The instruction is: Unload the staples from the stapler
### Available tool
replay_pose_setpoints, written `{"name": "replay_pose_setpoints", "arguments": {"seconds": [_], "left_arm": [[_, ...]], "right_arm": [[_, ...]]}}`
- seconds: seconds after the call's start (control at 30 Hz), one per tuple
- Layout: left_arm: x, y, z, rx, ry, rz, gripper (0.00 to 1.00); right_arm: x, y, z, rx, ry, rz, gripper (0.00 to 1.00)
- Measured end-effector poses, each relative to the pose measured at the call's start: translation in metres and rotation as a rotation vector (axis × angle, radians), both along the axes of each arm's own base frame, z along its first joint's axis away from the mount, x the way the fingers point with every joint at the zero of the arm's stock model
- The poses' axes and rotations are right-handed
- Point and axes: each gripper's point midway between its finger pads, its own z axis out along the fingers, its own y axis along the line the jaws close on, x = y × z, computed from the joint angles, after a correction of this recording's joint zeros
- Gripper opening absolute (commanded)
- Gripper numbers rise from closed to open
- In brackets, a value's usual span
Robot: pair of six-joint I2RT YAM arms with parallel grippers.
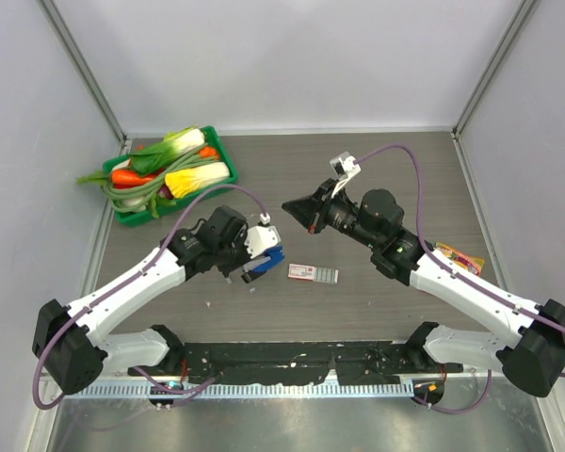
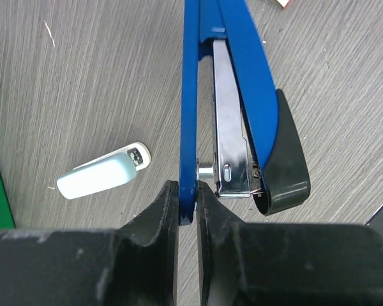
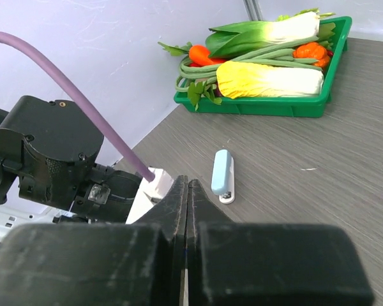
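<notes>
The left gripper (image 2: pixel 188 199) is pinched tight on the thin blue base of the stapler (image 2: pixel 242 83), holding it over the tabletop (image 1: pixel 377 179) a little left of centre, toward the near edge. Gripping the base alone appears intended to let the body hang open, exposing the silver magazine (image 2: pixel 230 127) and black-capped handle (image 2: pixel 284 166) for access. The right gripper (image 3: pixel 187 189) hovers right of centre with its jaws pressed fully together on nothing, probably presented as a closed tip for working at the magazine, and a small flat box (image 1: pixel 313 274) lies just beside the stapler.
</notes>
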Motion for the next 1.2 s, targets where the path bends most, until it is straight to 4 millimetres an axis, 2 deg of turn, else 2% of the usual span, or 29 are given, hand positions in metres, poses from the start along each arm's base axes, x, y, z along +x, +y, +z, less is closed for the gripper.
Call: {"name": "replay_pose_setpoints", "arguments": {"seconds": [0.3, 0.53, 0.63, 0.83, 0.9, 1.0, 1.1, 1.17, 1.2], "left_arm": [[0.018, 0.010, -0.002, -0.055, 0.035, 0.190, 0.00], [0.055, 0.010, 0.002, -0.147, 0.115, 0.423, 0.00], [0.067, 0.006, 0.001, -0.184, 0.141, 0.480, 0.00], [0.075, -0.019, -0.012, -0.254, 0.278, 0.527, 0.00], [0.080, -0.026, -0.017, -0.292, 0.334, 0.548, 0.00], [0.098, -0.029, -0.018, -0.357, 0.403, 0.605, 0.00], [0.119, -0.022, -0.020, -0.404, 0.433, 0.670, 0.07], [0.128, -0.016, -0.022, -0.423, 0.442, 0.707, 0.23], [0.131, -0.012, -0.022, -0.428, 0.441, 0.722, 0.39]], "right_arm": [[0.004, -0.003, -0.007, -0.016, 0.017, -0.028, 0.01], [0.006, -0.009, -0.037, -0.077, 0.069, -0.065, 0.01], [0.007, -0.011, -0.043, -0.093, 0.077, -0.073, 0.01], [0.006, -0.016, -0.050, -0.111, 0.075, -0.087, 0.01], [0.005, -0.018, -0.057, -0.123, 0.081, -0.091, 0.01], [0.001, -0.022, -0.073, -0.153, 0.099, -0.098, 0.01], [-0.004, -0.024, -0.086, -0.193, 0.110, -0.099, 0.04], [-0.007, -0.023, -0.091, -0.215, 0.111, -0.091, 0.11], [-0.010, -0.022, -0.093, -0.224, 0.108, -0.081, 0.14]]}}
